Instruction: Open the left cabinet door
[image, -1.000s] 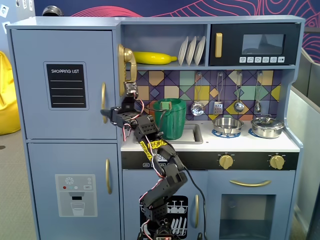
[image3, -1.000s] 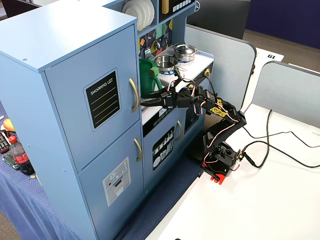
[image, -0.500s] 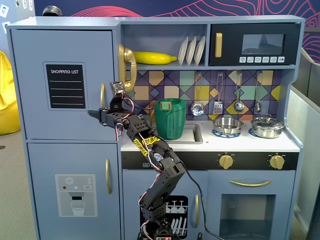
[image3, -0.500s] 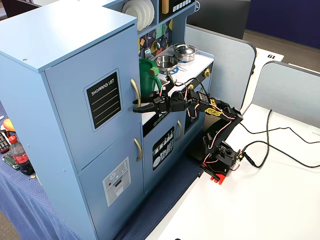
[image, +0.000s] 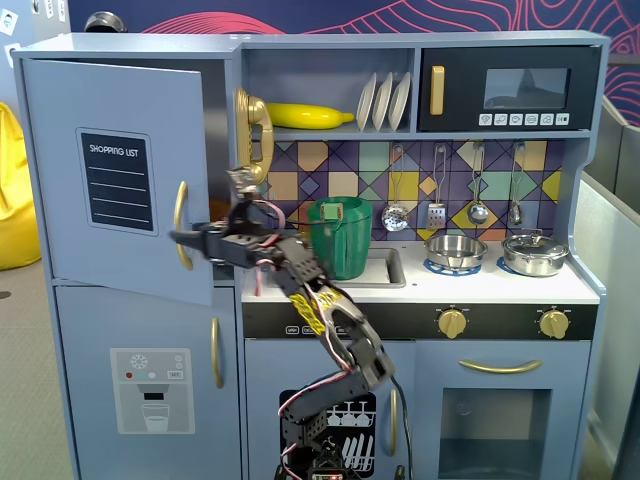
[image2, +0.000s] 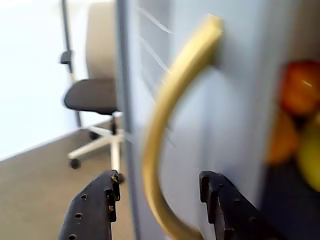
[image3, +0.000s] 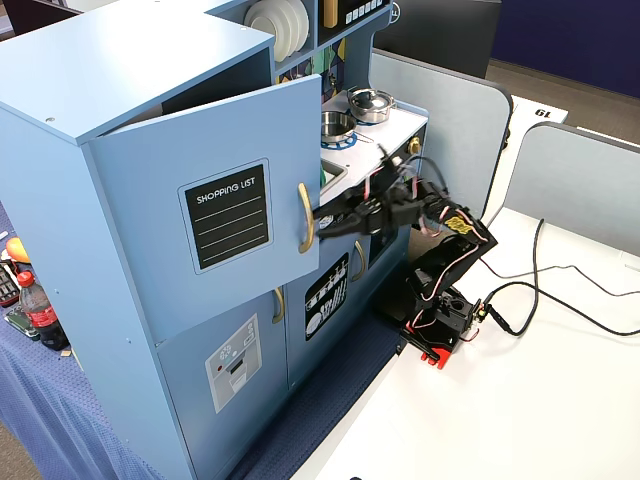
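Observation:
The left cabinet door (image: 110, 170) with the black "SHOPPING LIST" panel stands partly open, swung out from the toy kitchen; it also shows in another fixed view (image3: 210, 220). Its gold bar handle (image: 181, 225) is on the door's free edge. My gripper (image: 186, 238) reaches left to the lower part of the handle. In the wrist view the gripper (image2: 160, 192) is open, with the handle (image2: 165, 125) running between the two black fingers (image2: 95, 210), which do not clamp it. In the other fixed view the gripper (image3: 325, 222) sits at the handle (image3: 305, 217).
Below is the door with the ice-dispenser graphic (image: 150, 390). A gold toy phone (image: 255, 135) is above the gripper and a green pitcher (image: 340, 237) stands behind the arm. Toy fruit (image2: 300, 120) shows inside the cabinet. An office chair (image2: 92, 95) is beyond. Cables (image3: 560, 290) lie on the white table.

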